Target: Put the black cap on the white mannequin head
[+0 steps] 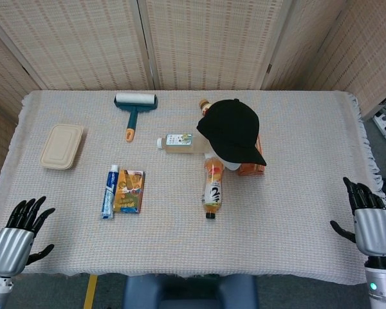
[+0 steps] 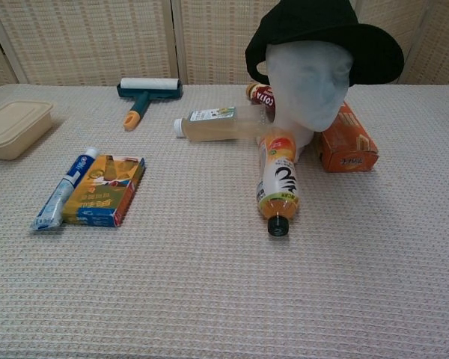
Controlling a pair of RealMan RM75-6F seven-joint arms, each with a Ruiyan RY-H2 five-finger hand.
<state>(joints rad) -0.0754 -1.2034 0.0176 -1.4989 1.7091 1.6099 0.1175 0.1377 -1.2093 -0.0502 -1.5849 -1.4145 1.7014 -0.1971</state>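
Observation:
The black cap (image 1: 233, 131) (image 2: 322, 30) sits on top of the white mannequin head (image 2: 310, 84), brim facing the table's front right. The mannequin head stands upright among bottles at the middle right of the table. My right hand (image 1: 372, 228) hangs off the table's front right corner, fingers spread and holding nothing, far from the cap. My left hand (image 1: 16, 238) is off the front left corner, fingers apart and empty. Neither hand shows in the chest view.
A black-capped drink bottle (image 1: 211, 187) lies in front of the head, a pale bottle (image 1: 180, 142) to its left, an orange box (image 2: 346, 141) to its right. A lint roller (image 1: 134, 107), a beige lunch box (image 1: 62, 146), toothpaste (image 1: 109, 191) and a small box (image 1: 129, 191) lie further left.

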